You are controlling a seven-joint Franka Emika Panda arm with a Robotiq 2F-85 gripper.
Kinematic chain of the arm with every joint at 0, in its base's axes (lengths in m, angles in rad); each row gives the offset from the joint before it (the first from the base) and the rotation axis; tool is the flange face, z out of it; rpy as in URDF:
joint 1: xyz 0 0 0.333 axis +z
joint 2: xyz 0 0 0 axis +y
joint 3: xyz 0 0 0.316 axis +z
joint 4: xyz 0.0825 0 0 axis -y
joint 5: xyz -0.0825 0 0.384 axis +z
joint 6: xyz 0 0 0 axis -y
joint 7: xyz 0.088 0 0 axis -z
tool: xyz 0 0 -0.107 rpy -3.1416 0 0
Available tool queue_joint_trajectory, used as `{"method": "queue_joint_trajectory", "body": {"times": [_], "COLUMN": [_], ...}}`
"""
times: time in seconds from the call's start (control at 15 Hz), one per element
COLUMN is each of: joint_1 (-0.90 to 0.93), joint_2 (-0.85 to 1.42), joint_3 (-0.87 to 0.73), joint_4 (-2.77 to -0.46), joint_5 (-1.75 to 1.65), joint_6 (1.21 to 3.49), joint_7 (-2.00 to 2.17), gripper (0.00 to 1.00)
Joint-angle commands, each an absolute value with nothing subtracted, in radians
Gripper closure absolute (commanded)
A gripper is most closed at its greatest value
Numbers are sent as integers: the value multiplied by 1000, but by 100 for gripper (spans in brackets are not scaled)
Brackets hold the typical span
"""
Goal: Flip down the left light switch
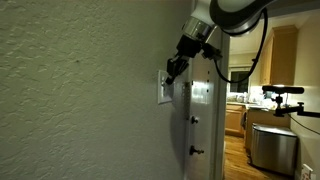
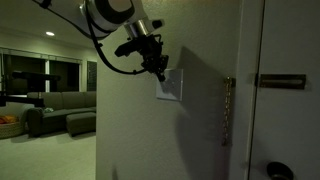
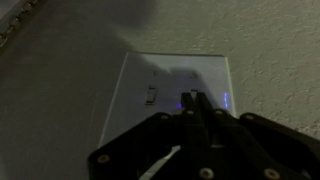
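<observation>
A white rectangular wall plate shows in both exterior views [image 1: 163,92] [image 2: 171,89] and in the wrist view [image 3: 150,70]. The left light switch [image 3: 152,96] is a small pale toggle on the plate's left half. My black gripper [image 3: 194,100] is nearly shut, its fingers slightly apart. Its tips sit at the plate's left half, to the left of the right toggle, and hide what lies under them. In both exterior views the gripper [image 1: 170,72] [image 2: 160,70] meets the plate at its upper part. I cannot tell whether the tips touch the plate.
A tall white door panel with dark knobs [image 1: 200,120] stands beside the plate. A door with a chain track [image 2: 228,110] and a dark handle [image 2: 279,82] is close by. A kitchen with a metal bin [image 1: 272,147] and a sofa [image 2: 60,112] lie beyond the wall.
</observation>
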State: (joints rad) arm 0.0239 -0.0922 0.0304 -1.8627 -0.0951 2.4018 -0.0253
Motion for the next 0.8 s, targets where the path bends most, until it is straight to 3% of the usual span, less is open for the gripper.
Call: {"method": "queue_joint_trajectory", "body": {"times": [0.0, 0.47, 0.73], "joint_1": [22, 25, 25], "joint_2": [-71, -60, -105], "joint_3": [27, 28, 30], "joint_4": [-1860, -1902, -1928], "joint_5": [-85, -69, -88], "joint_6": [2406, 2378, 2371], "joint_7": [-24, -30, -24], "gripper": [91, 95, 87]}}
